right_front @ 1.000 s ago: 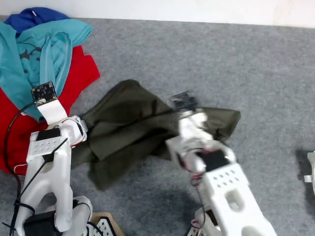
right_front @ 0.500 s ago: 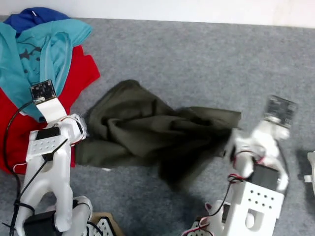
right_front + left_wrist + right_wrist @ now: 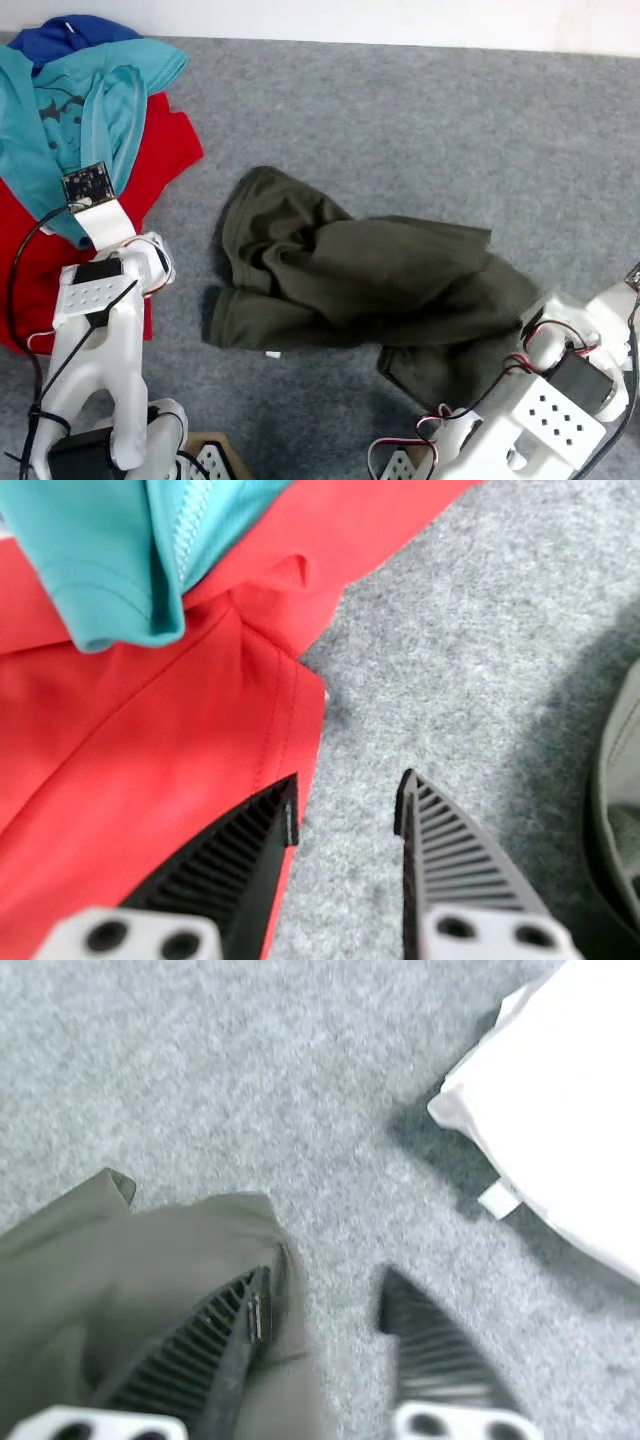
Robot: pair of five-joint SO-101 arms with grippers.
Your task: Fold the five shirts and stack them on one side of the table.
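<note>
Since a second ago the right arm (image 3: 560, 400) has swung from over the middle of the olive shirt (image 3: 350, 285) out to the near corner. The shirt has been dragged along, so it now lies strung out and rumpled across the grey table (image 3: 450, 120). From above, the left arm (image 3: 100, 310) has kept its place beside the heap of red shirt (image 3: 170, 150), teal shirt (image 3: 70, 110) and blue shirt (image 3: 75, 32).

On the left wrist camera, the left gripper (image 3: 347, 805) has its jaws apart with nothing between them. One finger is over the red shirt's hem and the other over bare table. The teal shirt lies well ahead of the fingertips.

On the right wrist camera, the right gripper (image 3: 322, 1285) also has its jaws apart. The olive shirt's corner lies against one finger, and the gap between the fingers is over bare table. A white cloth (image 3: 560, 1130) sits ahead, beyond the other finger.

I judge we are at spreading the first shirt flat (no fold made yet, as far as I can see). Next I would want a fresh pinch on that corner by the right fingers, while the left takes the far edge.
</note>
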